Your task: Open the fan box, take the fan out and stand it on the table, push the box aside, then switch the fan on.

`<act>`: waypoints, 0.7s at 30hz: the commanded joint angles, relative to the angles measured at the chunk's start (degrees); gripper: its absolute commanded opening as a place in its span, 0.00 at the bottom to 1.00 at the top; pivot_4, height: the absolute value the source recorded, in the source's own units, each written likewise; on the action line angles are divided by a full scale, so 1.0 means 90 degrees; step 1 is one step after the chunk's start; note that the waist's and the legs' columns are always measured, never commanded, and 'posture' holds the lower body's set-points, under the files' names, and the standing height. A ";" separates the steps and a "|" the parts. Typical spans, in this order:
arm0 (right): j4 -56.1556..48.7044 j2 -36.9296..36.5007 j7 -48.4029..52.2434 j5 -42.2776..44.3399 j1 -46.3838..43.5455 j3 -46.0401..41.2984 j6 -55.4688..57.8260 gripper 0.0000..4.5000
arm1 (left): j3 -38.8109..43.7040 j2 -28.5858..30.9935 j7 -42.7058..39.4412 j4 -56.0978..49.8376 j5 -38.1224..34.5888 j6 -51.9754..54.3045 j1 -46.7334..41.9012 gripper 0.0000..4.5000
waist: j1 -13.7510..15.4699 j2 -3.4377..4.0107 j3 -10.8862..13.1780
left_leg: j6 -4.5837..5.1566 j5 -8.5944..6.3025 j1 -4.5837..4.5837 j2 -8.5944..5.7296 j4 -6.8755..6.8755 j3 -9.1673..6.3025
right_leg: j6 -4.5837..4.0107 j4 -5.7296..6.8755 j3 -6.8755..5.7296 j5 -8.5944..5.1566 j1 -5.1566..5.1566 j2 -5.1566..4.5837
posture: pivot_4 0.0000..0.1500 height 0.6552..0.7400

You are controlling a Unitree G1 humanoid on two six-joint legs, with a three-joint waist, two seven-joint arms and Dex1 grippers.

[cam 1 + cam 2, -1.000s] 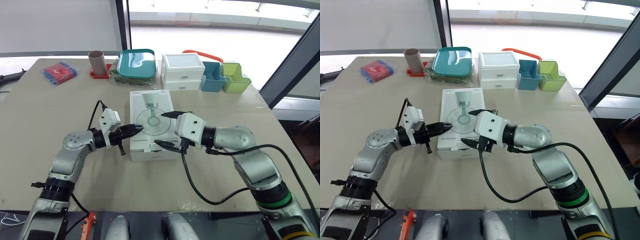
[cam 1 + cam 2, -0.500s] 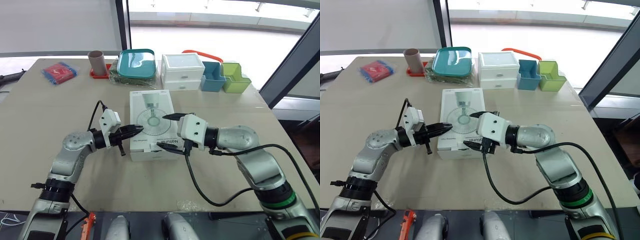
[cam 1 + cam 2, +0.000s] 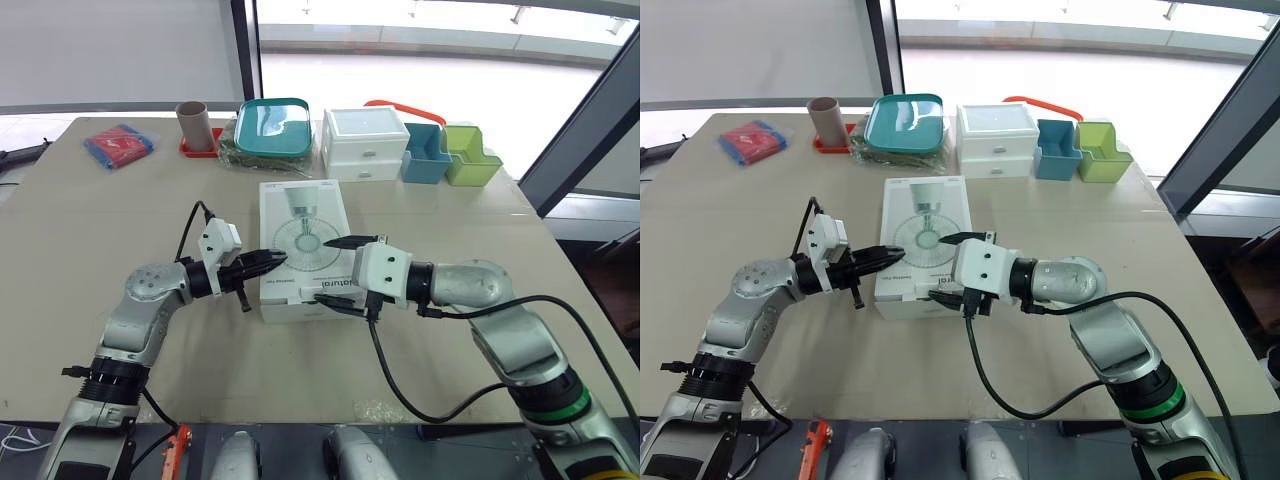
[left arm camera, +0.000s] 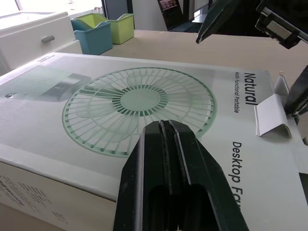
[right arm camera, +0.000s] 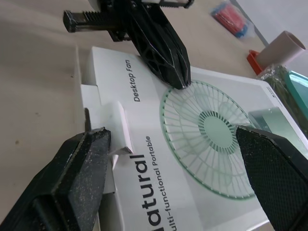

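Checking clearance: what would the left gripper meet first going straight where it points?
Most likely the printed top of the white cardboard fan box; the left gripper seems to touch it.

Both head views look forward and down from above the near edge of the beige desk [image 3: 80, 200], far enough off to take in its whole top. They share almost the same scene, offset slightly sideways. The left wrist view sits low and very close over the white cardboard fan box [image 4: 57, 125], facing right and far along the left gripper [image 4: 166, 126]. The right wrist view, equally close, faces left and far from the right gripper [image 3: 317, 267]. Both wrist views share the box lid.
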 commanded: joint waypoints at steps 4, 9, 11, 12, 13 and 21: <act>0.0071 0.0103 -0.0113 -0.0090 -0.0164 -0.0107 -0.0088 1.00 | -0.0034 0.0052 -0.0016 -0.0064 0.0088 -0.0001 0.0124 0.06 | 0.0000 0.0000 0.0000 | 0.0000 0.0000 0.0000 0.0000 0.0000 0.0000 | 0.0000 0.0000 0.0001 0.0000 0.0000 0.0000 | 1.00 1.00; 0.0194 0.0186 -0.0228 -0.0085 -0.0265 -0.0197 -0.0001 1.00 | -0.0057 0.0033 -0.0006 -0.0061 0.0105 -0.0020 0.0147 0.06 | 0.0001 0.0000 0.0000 | 0.0000 0.0000 0.0001 0.0000 0.0000 0.0000 | 0.0000 0.0000 0.0000 0.0000 0.0000 0.0000 | 1.00 1.00; 0.0166 0.0198 -0.0216 -0.0002 -0.0273 -0.0241 0.0033 1.00 | -0.0065 0.0023 -0.0006 -0.0050 0.0109 -0.0025 0.0139 0.06 | 0.0002 0.0000 0.0000 | 0.0000 0.0000 0.0000 0.0000 0.0000 0.0000 | 0.0000 0.0000 0.0000 0.0000 0.0000 0.0000 | 1.00 1.00; 0.0148 0.0207 -0.0217 0.0044 -0.0272 -0.0271 0.0069 1.00 | -0.0069 0.0018 -0.0004 -0.0047 0.0113 -0.0031 0.0138 0.06 | 0.0001 0.0000 0.0000 | 0.0000 0.0000 0.0000 0.0000 0.0000 0.0000 | 0.0000 0.0000 0.0000 0.0000 0.0000 0.0000 | 1.00 1.00; 0.0132 0.0207 -0.0219 0.0069 -0.0271 -0.0296 0.0088 1.00 | -0.0069 0.0014 -0.0005 -0.0048 0.0109 -0.0029 0.0138 0.06 | 0.0001 0.0000 0.0000 | 0.0000 0.0000 0.0000 0.0000 0.0000 0.0000 | 0.0000 0.0000 0.0000 0.0000 0.0000 0.0000 | 1.00 1.00; -0.0131 -0.0017 -0.0151 0.0412 -0.0207 -0.0790 0.0374 1.00 | -0.0083 -0.0001 -0.0016 0.0011 0.0124 -0.0062 0.0118 0.06 | 0.0002 0.0000 0.0000 | 0.0000 0.0000 -0.0001 0.0000 0.0000 0.0000 | 0.0000 0.0000 0.0000 0.0000 0.0000 -0.0001 | 1.00 1.00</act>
